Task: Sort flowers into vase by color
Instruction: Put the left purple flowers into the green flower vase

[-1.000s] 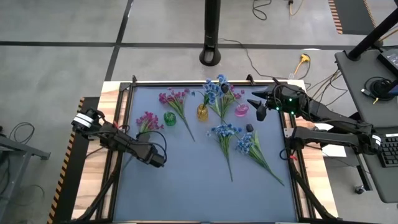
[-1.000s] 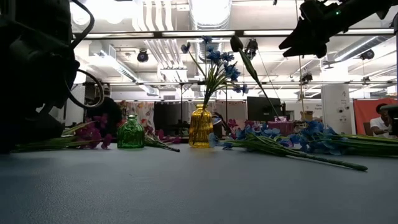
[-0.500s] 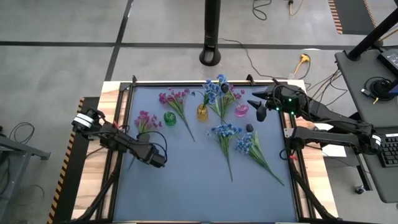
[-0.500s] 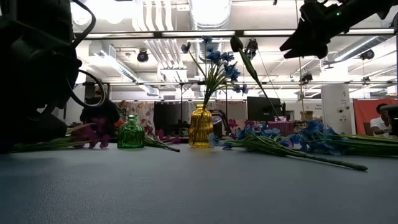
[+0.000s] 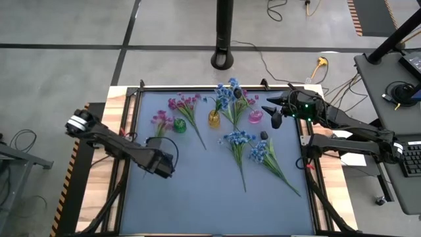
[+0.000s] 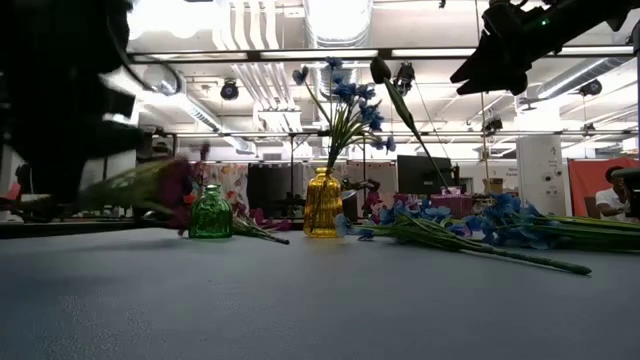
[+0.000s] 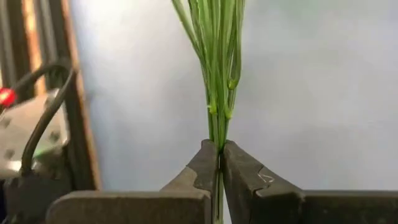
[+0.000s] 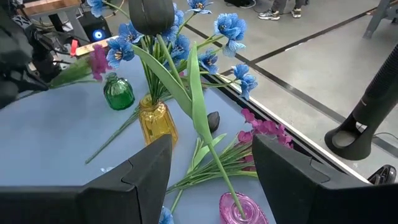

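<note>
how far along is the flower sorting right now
Partly done. Blue flowers already stand in the yellow vase, and a dark bud stem sits in the pink vase.

In hand: the left gripper is shut on a magenta sprig near the green vase. The right gripper waits open by the pink vase.

Left: two other magenta sprigs, two blue sprigs and another dark bud stem lie on the mat.

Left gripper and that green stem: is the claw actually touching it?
Touching. In the left wrist view the left gripper is shut on the flower stem.
</note>
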Robot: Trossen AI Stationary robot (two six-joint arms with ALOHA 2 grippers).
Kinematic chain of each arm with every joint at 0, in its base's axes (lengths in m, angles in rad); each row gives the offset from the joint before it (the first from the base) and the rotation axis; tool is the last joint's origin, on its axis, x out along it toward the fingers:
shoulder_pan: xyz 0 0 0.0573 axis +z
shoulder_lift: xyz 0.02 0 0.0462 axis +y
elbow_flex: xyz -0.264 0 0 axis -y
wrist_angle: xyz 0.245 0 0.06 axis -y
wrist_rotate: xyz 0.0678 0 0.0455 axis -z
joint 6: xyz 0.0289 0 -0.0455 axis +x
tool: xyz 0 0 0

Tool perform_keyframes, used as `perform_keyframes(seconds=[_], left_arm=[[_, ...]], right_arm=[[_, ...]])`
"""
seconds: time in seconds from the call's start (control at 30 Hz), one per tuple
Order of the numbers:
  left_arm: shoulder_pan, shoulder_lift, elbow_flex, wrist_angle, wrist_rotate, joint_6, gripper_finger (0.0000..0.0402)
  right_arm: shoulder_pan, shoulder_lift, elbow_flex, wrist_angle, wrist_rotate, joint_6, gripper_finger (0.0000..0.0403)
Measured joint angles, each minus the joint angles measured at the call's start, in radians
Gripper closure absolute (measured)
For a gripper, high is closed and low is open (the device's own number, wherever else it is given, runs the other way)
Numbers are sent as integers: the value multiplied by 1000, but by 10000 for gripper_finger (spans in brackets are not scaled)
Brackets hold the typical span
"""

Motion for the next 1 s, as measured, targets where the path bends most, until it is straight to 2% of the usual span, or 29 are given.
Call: perform_keyframes(seconds=[0.33, 0.7, 0.9, 1.0], left_arm=[[-17, -171, 33, -12, -246, 74, 402], [-17, -336, 33, 75, -591, 224, 401], [-17, -430, 33, 177, -822, 403, 401], [-17, -467, 33, 284, -865, 566, 401]], right_arm=[[0, 0, 0, -1, 0, 0, 188], [0, 0, 0, -1, -1, 8, 188], [0, 0, 0, -1, -2, 8, 188], [0, 0, 0, -1, -2, 8, 188]])
